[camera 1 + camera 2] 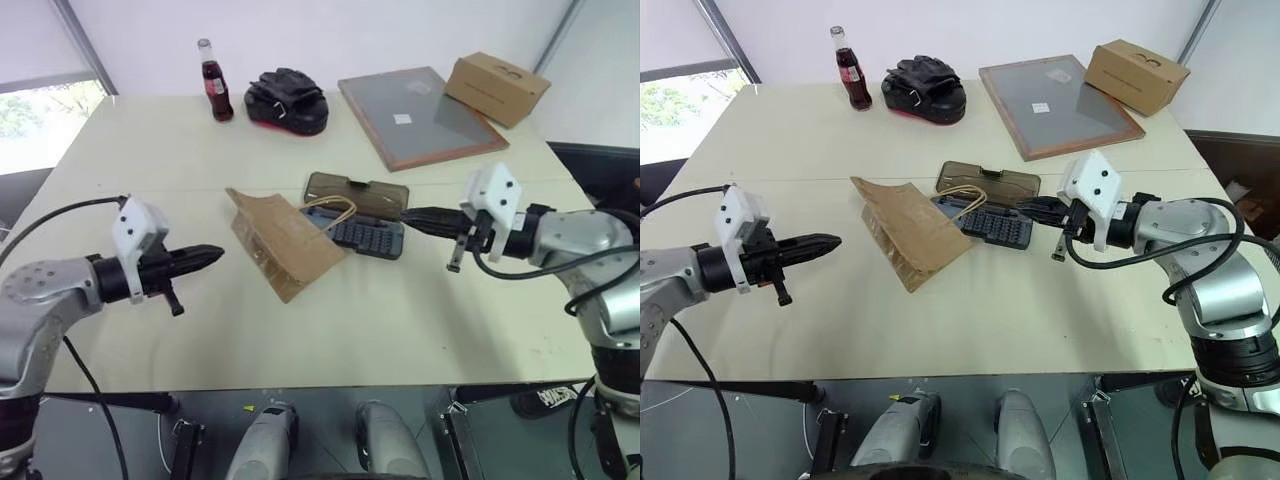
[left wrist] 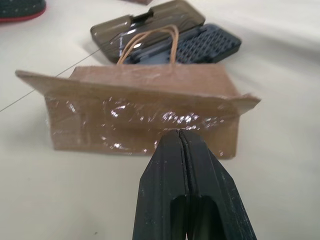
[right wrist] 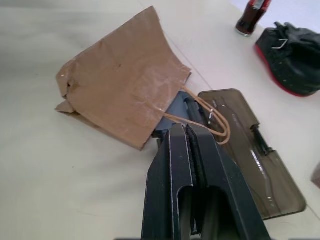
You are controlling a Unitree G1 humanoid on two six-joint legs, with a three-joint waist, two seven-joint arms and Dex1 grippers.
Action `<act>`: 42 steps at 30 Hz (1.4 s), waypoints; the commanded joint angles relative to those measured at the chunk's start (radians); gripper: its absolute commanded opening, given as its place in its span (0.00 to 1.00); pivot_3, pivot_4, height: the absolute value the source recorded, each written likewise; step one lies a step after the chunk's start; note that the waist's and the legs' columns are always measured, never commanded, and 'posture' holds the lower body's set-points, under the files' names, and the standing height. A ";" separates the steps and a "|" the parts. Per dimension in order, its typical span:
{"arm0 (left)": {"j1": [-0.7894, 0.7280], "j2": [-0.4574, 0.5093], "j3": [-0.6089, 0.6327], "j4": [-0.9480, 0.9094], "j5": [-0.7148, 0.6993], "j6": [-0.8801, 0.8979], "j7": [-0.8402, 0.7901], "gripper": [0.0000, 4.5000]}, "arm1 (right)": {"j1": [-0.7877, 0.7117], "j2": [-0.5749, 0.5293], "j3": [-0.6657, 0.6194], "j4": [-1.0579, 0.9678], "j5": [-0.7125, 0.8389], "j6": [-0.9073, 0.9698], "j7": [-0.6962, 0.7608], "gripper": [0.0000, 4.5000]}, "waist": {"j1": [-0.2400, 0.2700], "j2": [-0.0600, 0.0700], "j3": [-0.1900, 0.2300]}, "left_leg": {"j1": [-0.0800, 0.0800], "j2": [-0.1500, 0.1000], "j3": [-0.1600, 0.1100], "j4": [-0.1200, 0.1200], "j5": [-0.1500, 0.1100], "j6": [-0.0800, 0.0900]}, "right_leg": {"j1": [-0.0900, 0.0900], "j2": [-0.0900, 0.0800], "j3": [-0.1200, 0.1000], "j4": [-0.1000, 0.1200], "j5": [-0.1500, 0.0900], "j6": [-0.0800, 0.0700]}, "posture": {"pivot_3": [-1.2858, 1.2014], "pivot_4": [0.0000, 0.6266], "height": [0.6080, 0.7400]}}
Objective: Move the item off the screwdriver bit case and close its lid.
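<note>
The brown paper bag [image 1: 285,245] lies mid-table, and its right edge and twine handles [image 1: 335,212] rest over the left end of the screwdriver bit case [image 1: 372,237]. The case's dark tray is open. Its smoky brown lid [image 1: 356,194] lies flat on the table behind the tray. My left gripper [image 1: 213,256] hovers left of the bag, shut and empty, pointing at the bag's plastic window [image 2: 130,117]. My right gripper [image 1: 408,216] is shut and empty too, with its tip well above the table, pointing toward the bag [image 3: 120,85].
At the back of the table stand a cola bottle [image 1: 215,80], a black and red padded glove [image 1: 288,100], a large framed grey board [image 1: 420,115] and a brown cardboard box [image 1: 497,87]. Bare tabletop [image 1: 330,330] stretches in front of the bag.
</note>
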 commanded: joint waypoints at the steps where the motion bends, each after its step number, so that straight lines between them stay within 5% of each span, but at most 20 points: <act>1: -0.002 0.019 0.019 -0.014 0.003 -0.020 -0.012 0.00 | -0.018 -0.008 -0.008 -0.046 0.012 0.003 -0.004 0.01 | 0.000 0.000 0.000 | 0.000 0.000 0.000 0.000 0.000 0.000 | 0.000 0.000 0.000 0.000 0.000 0.000 | 0.52 0.24 1.00; 23: -0.081 -0.027 -0.060 0.040 0.084 -0.113 0.015 0.00 | 0.000 0.011 0.020 -0.075 -0.005 0.003 -0.050 0.01 | 0.000 0.000 0.001 | 0.000 0.000 0.000 0.000 0.000 0.000 | 0.000 0.000 0.000 0.000 0.000 0.000 | 0.52 0.24 1.00; 31: -0.133 -0.024 -0.170 0.119 0.248 -0.314 -0.032 0.00 | 0.005 0.015 0.025 -0.088 -0.006 0.010 -0.070 0.01 | 0.000 0.000 0.001 | 0.000 0.000 0.000 0.000 0.000 0.000 | 0.000 0.000 0.000 0.000 0.000 0.000 | 0.52 0.24 1.00; 36: -0.239 -0.036 -0.229 0.226 0.334 -0.449 -0.072 0.00 | 0.008 0.029 0.030 -0.093 -0.015 0.004 -0.094 0.01 | 0.002 -0.001 0.001 | 0.000 -0.001 0.001 0.000 0.000 0.000 | 0.000 0.000 0.000 0.000 0.000 0.000 | 0.52 0.24 1.00; 42: -0.322 -0.089 -0.213 0.315 0.289 -0.409 -0.075 0.06 | 0.025 0.041 0.025 -0.111 -0.023 0.003 -0.129 0.00 | -0.003 -0.001 0.001 | 0.000 -0.001 0.001 0.000 0.000 0.000 | -0.001 0.000 0.000 0.000 0.002 0.003 | 0.52 0.24 1.00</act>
